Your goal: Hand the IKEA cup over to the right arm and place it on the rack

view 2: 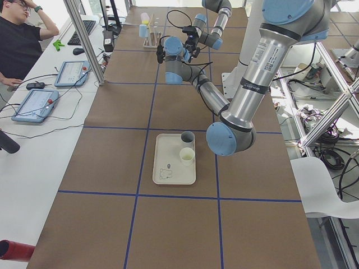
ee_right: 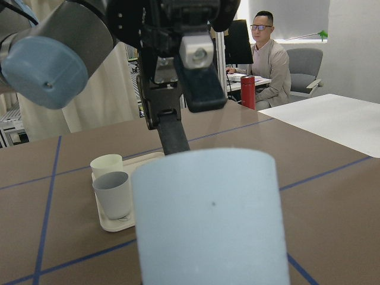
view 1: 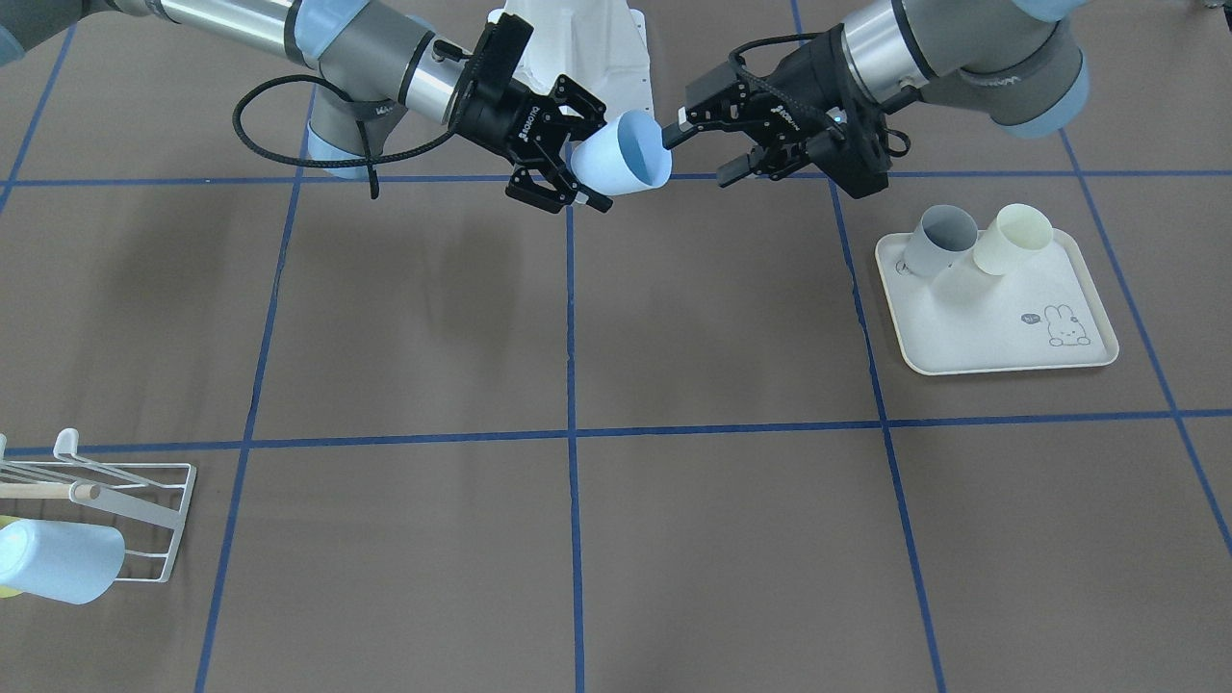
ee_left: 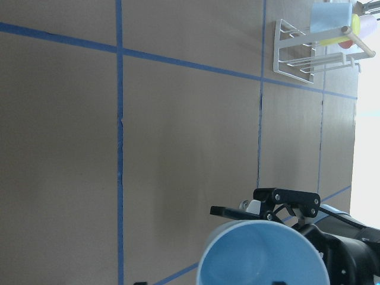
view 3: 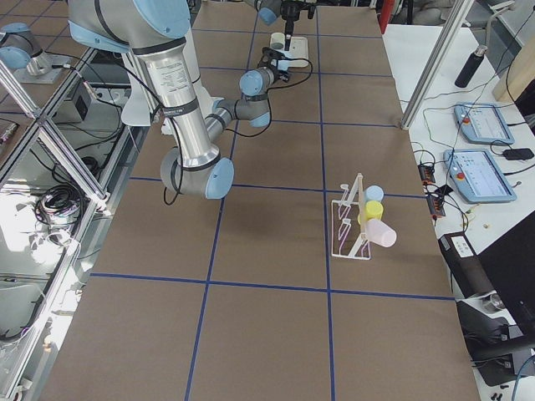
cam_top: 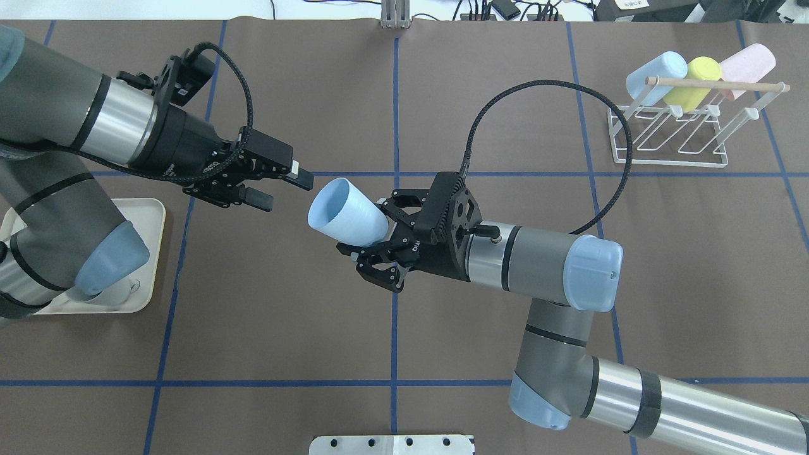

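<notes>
ikea cup point(cam_top: 344, 212), light blue plastic, hangs over the middle of the brown desk point(cam_top: 284, 328), clamped at its base by the right gripper point(cam_top: 379, 229). its mouth points at the left gripper point(cam_top: 287, 191), whose jaws stand wide just beside the rim. danger: a left finger clips that rim and twists the cup in its base-only hold. far right, the small white wire rack point(cam_top: 663, 163) carries a blue cup point(cam_top: 657, 72), yellow cup point(cam_top: 695, 85) and pink cup point(cam_top: 749, 63), so a crowded landing could knock them. the cream rabbit-print tray point(view 1: 1001, 327) with grey cup point(view 1: 941, 241) and cream cup point(view 1: 1011, 239) sits well apart.
</notes>
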Controlling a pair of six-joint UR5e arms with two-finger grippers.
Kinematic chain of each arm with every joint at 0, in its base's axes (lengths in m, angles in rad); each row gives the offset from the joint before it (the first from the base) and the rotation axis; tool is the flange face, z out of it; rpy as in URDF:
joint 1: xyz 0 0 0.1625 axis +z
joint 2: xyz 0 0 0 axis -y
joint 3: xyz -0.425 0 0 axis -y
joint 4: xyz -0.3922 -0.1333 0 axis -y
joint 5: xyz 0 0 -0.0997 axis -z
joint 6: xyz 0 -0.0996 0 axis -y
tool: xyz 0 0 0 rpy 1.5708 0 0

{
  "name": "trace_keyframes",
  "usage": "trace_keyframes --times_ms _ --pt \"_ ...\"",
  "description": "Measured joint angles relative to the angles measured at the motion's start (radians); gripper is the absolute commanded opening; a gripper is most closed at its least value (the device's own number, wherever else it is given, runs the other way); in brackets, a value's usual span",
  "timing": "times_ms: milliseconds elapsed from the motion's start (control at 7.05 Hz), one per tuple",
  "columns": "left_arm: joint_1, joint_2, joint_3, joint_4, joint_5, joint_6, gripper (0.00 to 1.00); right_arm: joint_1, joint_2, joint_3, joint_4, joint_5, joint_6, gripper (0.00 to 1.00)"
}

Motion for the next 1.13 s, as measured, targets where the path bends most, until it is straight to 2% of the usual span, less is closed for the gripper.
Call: trace_keyframes --times_ms 284,426,709,851,1135 --pt "-0.034 0.026 -0.010 0.133 0.060 0.111 1.00 0.053 -0.006 0.011 -0.138 0.038 -0.087 0.43" --pt "-0.043 0.032 -0.026 0.278 0.132 0.238 1.00 0.104 -0.008 0.034 -0.264 0.096 -0.157 0.43" --pt "-0.070 0.060 -0.105 0.599 0.273 0.561 1.00 0.224 -0.008 0.110 -0.568 0.219 -0.350 0.43" --pt "-0.118 0.103 -0.145 0.693 0.299 0.731 1.00 0.284 -0.009 0.154 -0.718 0.241 -0.458 0.43" --pt "-0.279 0.231 -0.170 0.746 0.304 1.065 1.00 0.410 -0.008 0.274 -1.067 0.235 -0.789 0.44"
